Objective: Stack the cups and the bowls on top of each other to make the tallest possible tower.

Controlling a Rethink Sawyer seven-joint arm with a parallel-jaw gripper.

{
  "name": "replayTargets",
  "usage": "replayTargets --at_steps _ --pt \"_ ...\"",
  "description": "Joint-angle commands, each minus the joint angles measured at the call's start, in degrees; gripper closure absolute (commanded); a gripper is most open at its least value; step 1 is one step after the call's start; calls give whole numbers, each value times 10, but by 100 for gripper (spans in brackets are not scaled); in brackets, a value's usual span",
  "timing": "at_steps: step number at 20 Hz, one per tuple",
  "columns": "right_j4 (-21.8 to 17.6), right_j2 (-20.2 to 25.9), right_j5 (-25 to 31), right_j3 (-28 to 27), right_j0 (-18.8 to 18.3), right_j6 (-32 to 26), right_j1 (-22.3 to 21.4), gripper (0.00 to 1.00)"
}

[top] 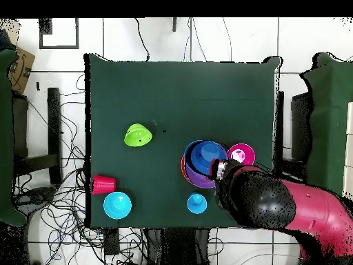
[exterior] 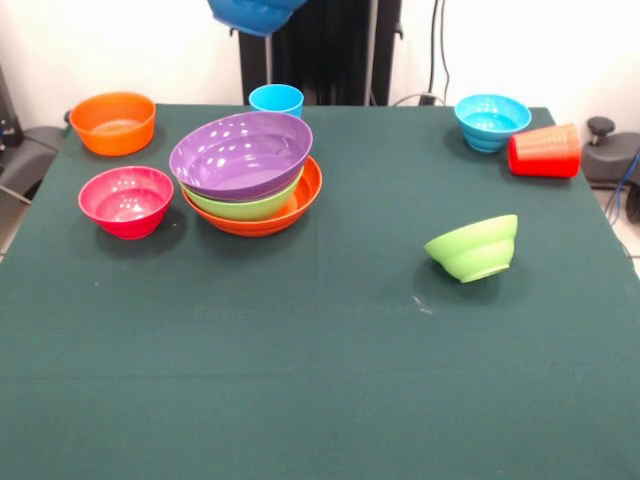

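The tower (exterior: 245, 170) is a large purple bowl nested in a lime green one, in an orange one, left of the table's middle. A dark blue bowl (exterior: 255, 12) hangs high above it at the picture's top edge. In the overhead view my gripper (top: 219, 168) holds this blue bowl (top: 205, 157) by its rim, over the purple bowl (top: 195, 181). The light blue cup (exterior: 276, 99) stands upright behind the tower. The red cup (exterior: 545, 150) lies on its side at the far right.
A small orange bowl (exterior: 113, 122) and a magenta bowl (exterior: 126, 200) sit left of the tower. A light blue bowl (exterior: 491, 120) sits beside the red cup. A small lime green bowl (exterior: 473, 247) lies tilted right of centre. My arm (top: 283, 203) hides the orange bowl's corner from overhead.
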Motion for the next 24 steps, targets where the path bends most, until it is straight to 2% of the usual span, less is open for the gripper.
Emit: replayTargets --at_steps 1,7,12,16,24 --pt "-78 60 14 15 -5 -157 70 100" --pt "-96 84 -1 15 -25 -138 93 100" --pt "-104 103 -1 15 -33 -121 96 100" --pt "-130 108 -5 10 -44 -120 112 100" --pt "-149 133 5 6 -70 -124 125 100"
